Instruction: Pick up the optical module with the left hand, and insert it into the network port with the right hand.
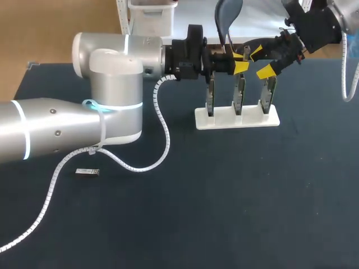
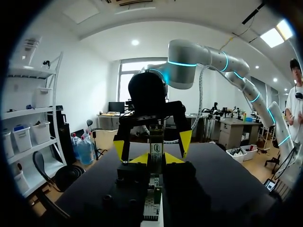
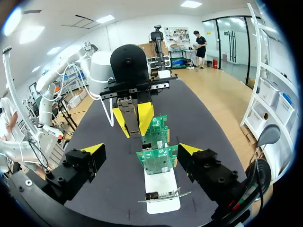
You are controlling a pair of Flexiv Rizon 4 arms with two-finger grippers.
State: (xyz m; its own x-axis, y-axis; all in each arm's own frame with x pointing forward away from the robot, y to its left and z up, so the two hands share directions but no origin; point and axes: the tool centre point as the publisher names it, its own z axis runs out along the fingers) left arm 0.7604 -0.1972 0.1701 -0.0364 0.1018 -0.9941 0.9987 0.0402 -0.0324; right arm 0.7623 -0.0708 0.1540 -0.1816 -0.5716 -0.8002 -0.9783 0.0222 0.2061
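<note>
Optical module (image 3: 131, 115), gripped by the closed left gripper (image 1: 242, 60), is held above the white stand (image 1: 235, 119) of three circuit boards (image 3: 157, 153); the right gripper (image 1: 261, 61) is spread open opposite it; a second module (image 1: 87, 172) is seen well left of the stand

Tabletop (image 1: 224, 196) noted dark navy; stand (image 1: 236, 119) white; boards (image 3: 157, 153) green; module (image 3: 129, 114) metallic grey; left arm (image 1: 106, 95) silver, cyan-ringed.

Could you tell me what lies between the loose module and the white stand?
Only the left arm's coiled cable, over dark table, in the head view.
</note>
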